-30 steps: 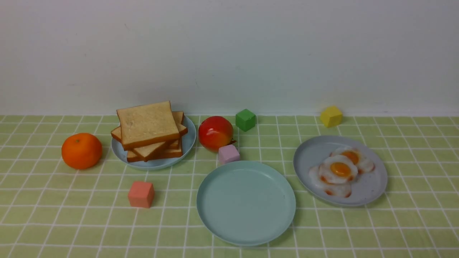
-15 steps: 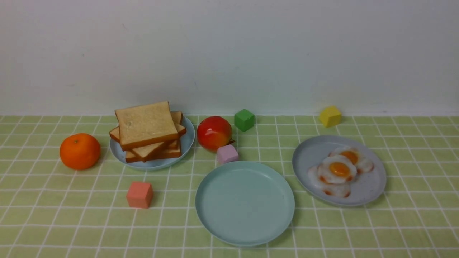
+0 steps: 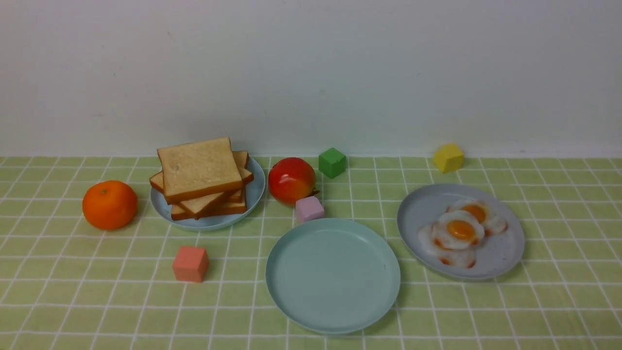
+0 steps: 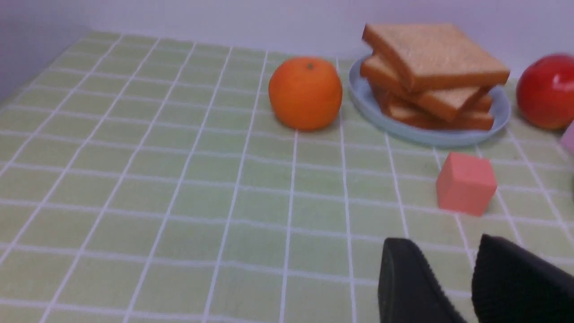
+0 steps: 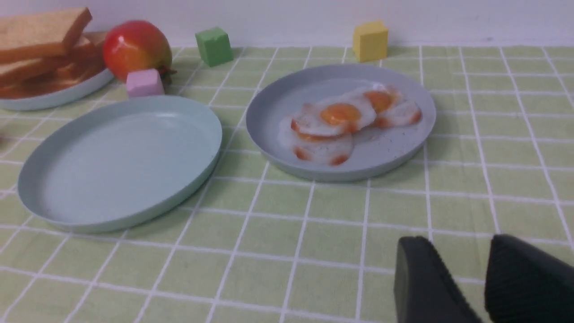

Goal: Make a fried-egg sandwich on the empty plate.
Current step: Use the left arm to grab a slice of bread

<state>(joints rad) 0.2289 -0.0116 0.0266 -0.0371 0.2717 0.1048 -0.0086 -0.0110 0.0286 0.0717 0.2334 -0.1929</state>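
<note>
The green plate (image 3: 333,274) lies bare at the front middle of the checked tabletop (image 3: 97,301), with a lilac cube (image 3: 309,209) just beyond its far rim and a red fruit (image 3: 291,180) just behind that. To its right, well apart from the bread, a grey plate (image 3: 423,209) carries overlapping fried eggs (image 3: 459,231). To its left and farther back, a blue plate (image 3: 214,222) bears a skewed stack of toast (image 3: 199,167), with an orange (image 3: 110,204) beside it and a pink cube (image 3: 190,263) in front. A green cube (image 3: 332,162) and a yellow cube (image 3: 448,157) stand near the back wall. In the wrist views, the left jaws stand spread over the tabletop near the pink cube, and the right jaws stand spread in front of the grey plate; nothing is between either pair.
</note>
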